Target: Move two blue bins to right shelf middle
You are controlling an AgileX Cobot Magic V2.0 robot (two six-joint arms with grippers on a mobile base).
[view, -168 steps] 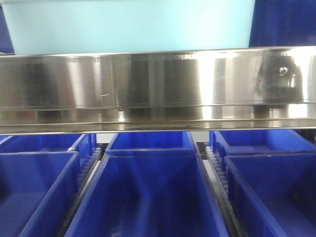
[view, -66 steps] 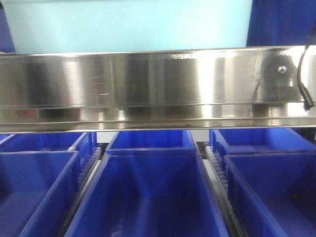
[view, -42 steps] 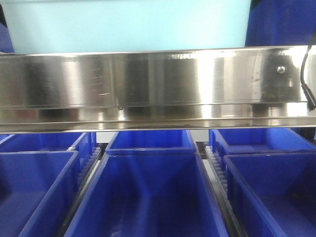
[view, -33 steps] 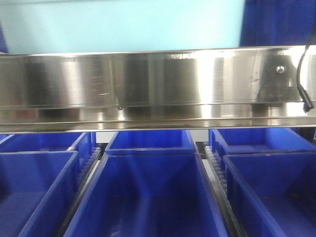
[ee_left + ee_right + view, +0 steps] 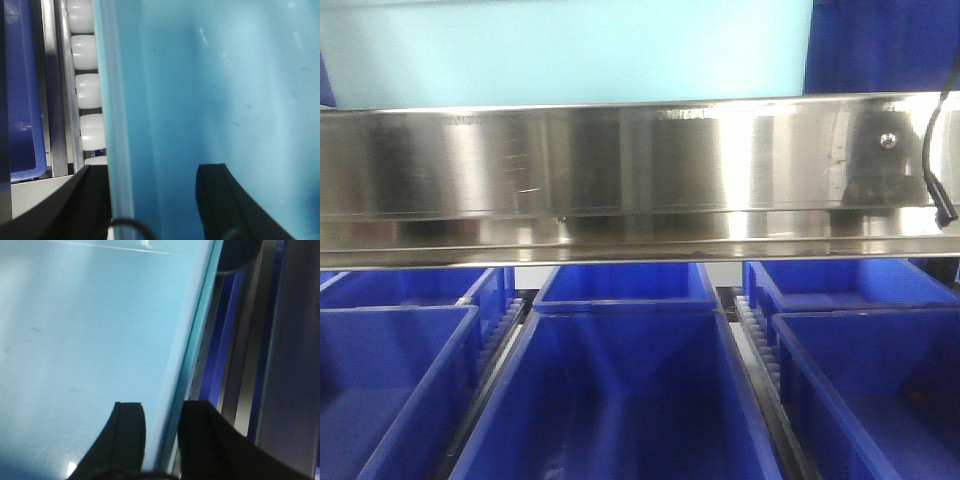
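A light blue bin (image 5: 570,50) sits on the shelf level above a steel rail (image 5: 620,170). In the left wrist view its wall (image 5: 225,100) fills the middle and right of the frame. My left gripper (image 5: 150,200) straddles its left rim with the jaws wide apart, one finger outside and one inside. In the right wrist view my right gripper (image 5: 162,435) has one finger on each side of the bin's (image 5: 75,315) right rim, closed on it. Neither gripper shows in the front view.
Several dark blue bins (image 5: 620,400) stand in lanes on the level below. Another dark blue bin (image 5: 890,45) stands to the right of the light one. A black cable (image 5: 935,150) hangs at the right edge. White rollers (image 5: 87,90) run beside the light bin.
The light blue bin has slid left; its right edge has moved left in the front view. The black cable has come into view at the right.
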